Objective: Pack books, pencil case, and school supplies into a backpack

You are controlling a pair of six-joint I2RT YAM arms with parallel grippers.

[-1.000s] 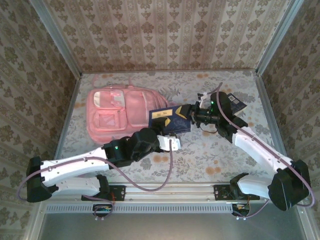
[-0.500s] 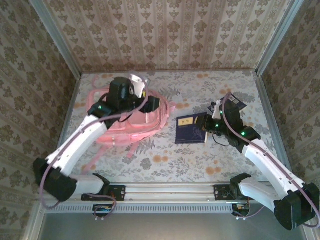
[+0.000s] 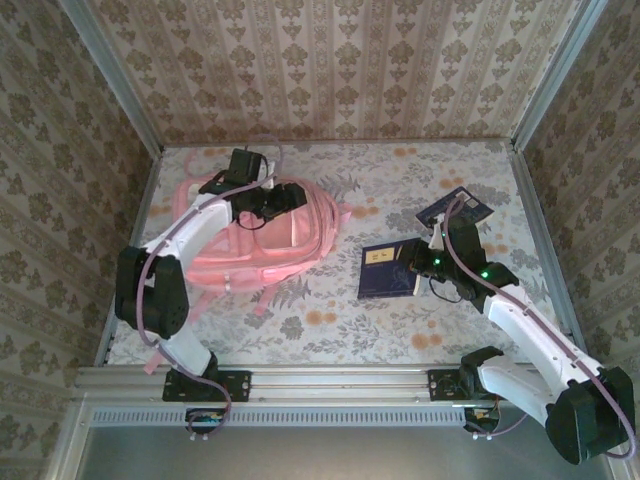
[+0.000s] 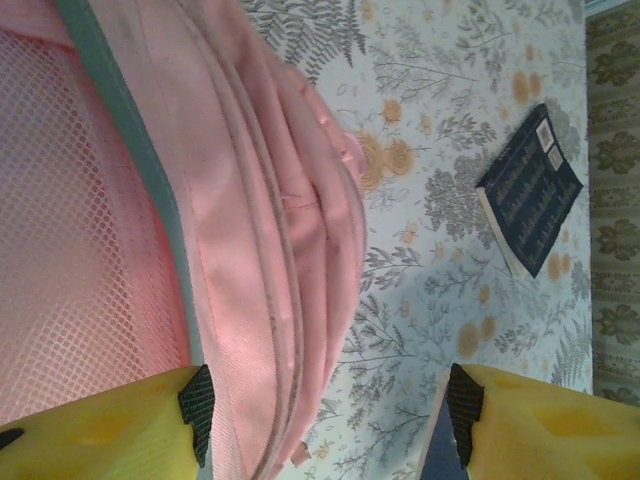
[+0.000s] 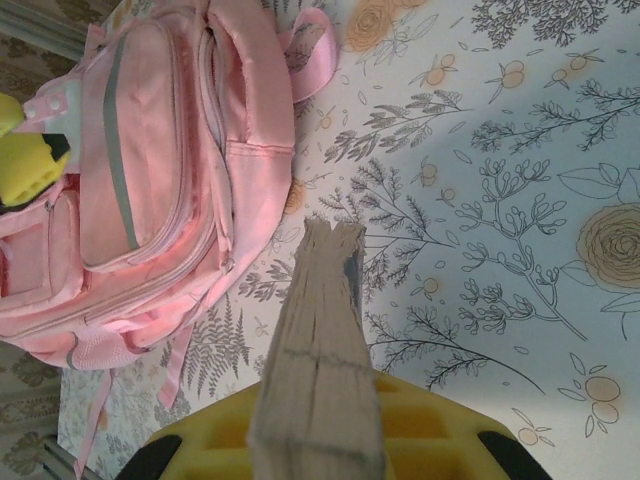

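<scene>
The pink backpack (image 3: 245,240) lies at the back left of the table. My left gripper (image 3: 283,195) hangs over its right side. In the left wrist view the left gripper (image 4: 330,410) is open, its jaws wide apart astride the backpack's (image 4: 240,230) outer seam, gripping nothing. My right gripper (image 3: 415,265) is shut on a dark navy book (image 3: 388,270) at the right middle. In the right wrist view the right gripper (image 5: 325,440) clamps that book's pale page edge (image 5: 320,340), which faces away from the backpack (image 5: 150,170). A second navy book (image 3: 455,210) lies flat behind the right arm; it is the navy book (image 4: 530,210) in the left wrist view.
Patterned walls with metal corner posts (image 3: 535,95) close in the floral table (image 3: 330,330) on three sides. A pink strap (image 3: 268,297) trails from the backpack toward the near edge. The left gripper's yellow finger (image 5: 25,150) shows beside the backpack in the right wrist view.
My left arm swung from the table's near middle up to the backpack, its jaws narrowing. The right arm carried the navy book away from the backpack, rightward and nearer.
</scene>
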